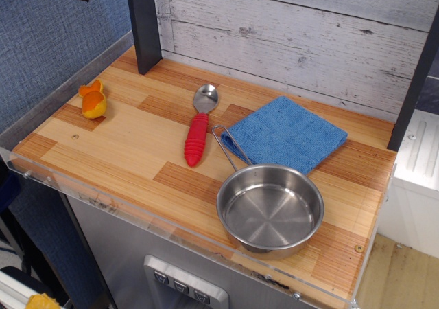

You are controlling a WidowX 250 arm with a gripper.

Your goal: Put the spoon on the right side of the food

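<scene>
Spoon (199,124): shiny metal bowl; ribbed red handle.

Striped light-and-dark wooden tabletop (137,151) with a clear acrylic edge strip (103,196) along the front. Whitewashed weathered plank wall (295,34) behind, blue textured fabric wall (41,41) on the left. Dark square post (144,27) stands at the back left corner, another dark post (415,82) at the right. Grey metal cabinet front (123,254) below; pale wood floor (405,275) lower right. Even, soft light.
</scene>
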